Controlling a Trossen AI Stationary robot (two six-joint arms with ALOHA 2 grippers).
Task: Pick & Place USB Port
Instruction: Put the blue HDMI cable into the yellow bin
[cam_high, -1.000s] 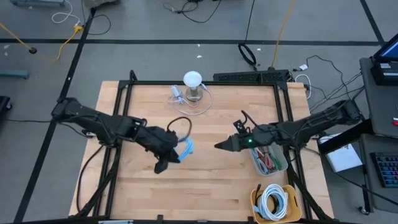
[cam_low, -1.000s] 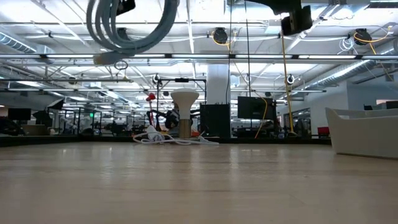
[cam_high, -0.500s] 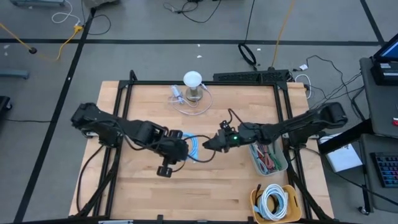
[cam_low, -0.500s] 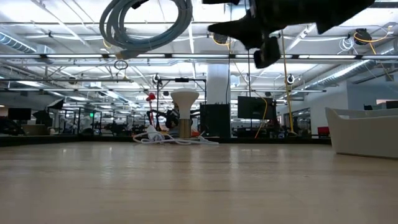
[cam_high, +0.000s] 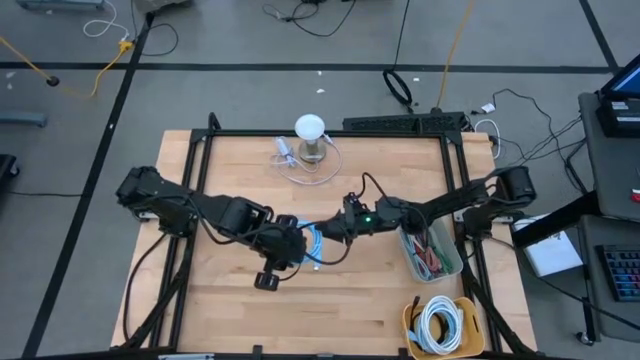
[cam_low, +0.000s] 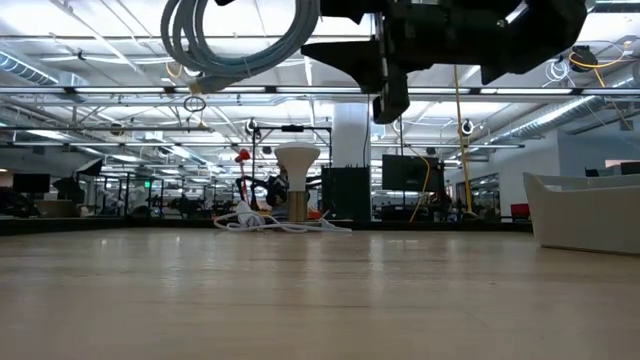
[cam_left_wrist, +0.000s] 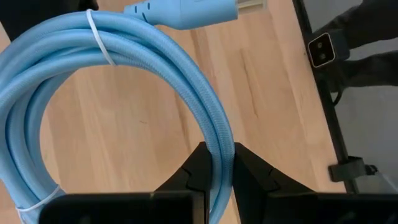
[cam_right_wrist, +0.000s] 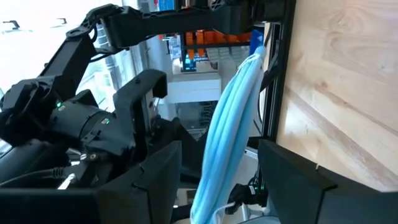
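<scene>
Since the earlier frames the right gripper (cam_high: 330, 231) has been brought across from beside the clear bin (cam_high: 447, 266) until it meets the left gripper (cam_high: 300, 243) over the middle of the desk (cam_high: 380, 310), and the blue USB cable (cam_left_wrist: 134, 93) has been held roughly in place by the left arm. The coil is pinched between the closed fingers (cam_left_wrist: 198, 163) of the left gripper, the bundled strands clamped together, the rest looping out ahead of it with the plug beyond — all held high off the desk. The right gripper is about half open, the coil (cam_right_wrist: 229, 118) standing edge-on between its two fingers (cam_right_wrist: 163, 163) but not yet gripped.

A handover appears to be in hand. It is judged best done by closing the right gripper squarely across the bundled strands, not a single loop, and by releasing the left grip only once that hold is firm — otherwise the coil may sag or slip.
</scene>
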